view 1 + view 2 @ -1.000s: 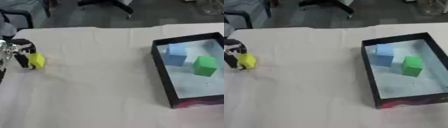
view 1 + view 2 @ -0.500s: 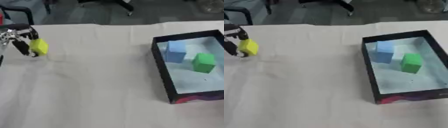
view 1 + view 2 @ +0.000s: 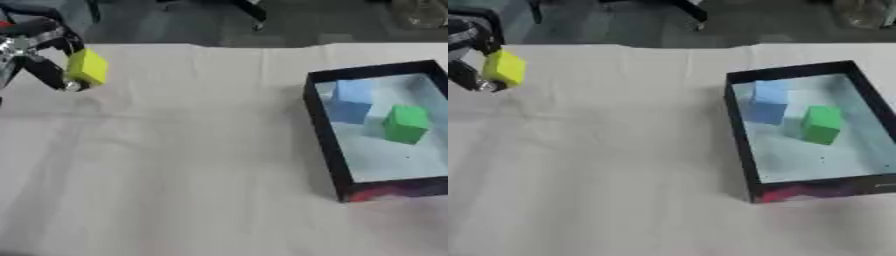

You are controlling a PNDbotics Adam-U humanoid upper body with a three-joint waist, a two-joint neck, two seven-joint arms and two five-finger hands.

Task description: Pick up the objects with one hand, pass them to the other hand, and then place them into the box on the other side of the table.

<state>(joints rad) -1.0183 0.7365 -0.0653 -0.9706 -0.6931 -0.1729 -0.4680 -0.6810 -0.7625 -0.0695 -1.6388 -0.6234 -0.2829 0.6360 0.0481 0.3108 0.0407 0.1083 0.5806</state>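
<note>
At the upper left my left hand (image 3: pixel 39 52) is shut on a yellow block (image 3: pixel 87 67), pinched between its fingers and thumb and lifted off the white cloth. A black-walled box (image 3: pixel 325 135) with a pale floor lies on the right side of the table. Inside it stand a blue block (image 3: pixel 352 100) and a green block (image 3: pixel 406 123). My right hand shows in neither view.
A white cloth (image 3: pixel 192 165) covers the table from the far edge to the near one. Beyond the far edge are a dark floor and chair legs (image 3: pixel 249 7).
My left hand has risen with the yellow block, lifting it off the cloth. The whole picture has also shifted, so the head has moved. The box and its blocks stay put.
</note>
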